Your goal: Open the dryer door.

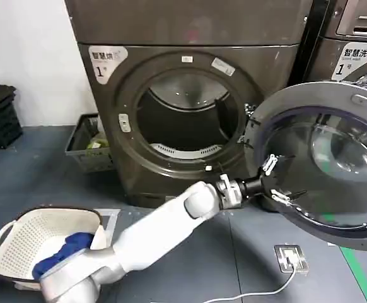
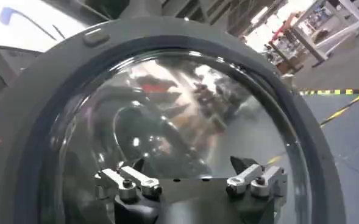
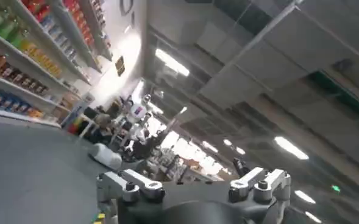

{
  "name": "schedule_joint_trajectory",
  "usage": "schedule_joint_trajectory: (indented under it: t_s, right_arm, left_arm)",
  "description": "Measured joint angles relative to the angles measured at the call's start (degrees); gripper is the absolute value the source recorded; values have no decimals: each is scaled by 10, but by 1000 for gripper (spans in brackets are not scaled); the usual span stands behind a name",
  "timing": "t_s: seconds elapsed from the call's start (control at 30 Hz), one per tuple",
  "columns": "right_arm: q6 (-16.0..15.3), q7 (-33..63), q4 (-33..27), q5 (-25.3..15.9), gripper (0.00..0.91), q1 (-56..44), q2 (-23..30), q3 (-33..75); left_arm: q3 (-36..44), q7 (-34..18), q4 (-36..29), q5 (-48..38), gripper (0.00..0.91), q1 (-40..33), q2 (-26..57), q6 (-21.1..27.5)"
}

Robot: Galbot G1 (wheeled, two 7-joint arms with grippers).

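The left arm stretches forward and rightward across the floor in front of the dryer [image 1: 190,113]. Its left claw [image 1: 275,181] is spread wide, empty, right at the glass of the dryer door [image 1: 325,167]. The door hangs swung open to the right of the drum opening. The right claw [image 3: 194,182] points toward the ceiling, fingers apart.

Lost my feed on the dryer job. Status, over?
Left claw open, at the door glass. Dryer door swung wide open, drum exposed. Right claw open, pointing at the ceiling. Nothing blocking the door.
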Motion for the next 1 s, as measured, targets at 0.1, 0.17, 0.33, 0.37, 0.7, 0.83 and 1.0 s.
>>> schedule_joint_trajectory:
  t_s: [0.1, 0.17, 0.33, 0.37, 0.7, 0.83, 1.0]
  right_arm:
    - [-5, -4, 4, 0, 907, 3, -2, -3]
    - [-11, -5, 7, 0, 907, 4, -5, -5]
    - [-22, -7, 8, -1, 907, 10, -13, -6]
    - [-25, -8, 9, -1, 907, 10, -15, -6]
    - [-36, -20, 21, 4, 907, 27, -25, -17]
    - [-45, -21, 31, 19, 907, 28, -31, -20]
    - [-47, -23, 35, 22, 907, 30, -42, -25]
  left_arm:
    - [-14, 0, -33, -12, 907, 20, 20, 31]
    - [-28, 1, -59, -30, 907, 38, 35, 53]
    - [-72, -13, -126, -78, 907, 88, 77, 98]
    - [-83, -24, -142, -96, 907, 101, 87, 114]
    - [-224, -131, -287, -179, 907, 216, 178, 247]
    - [-288, -147, -321, -193, 907, 272, 211, 269]
    - [-375, -191, -362, -243, 907, 354, 251, 321]
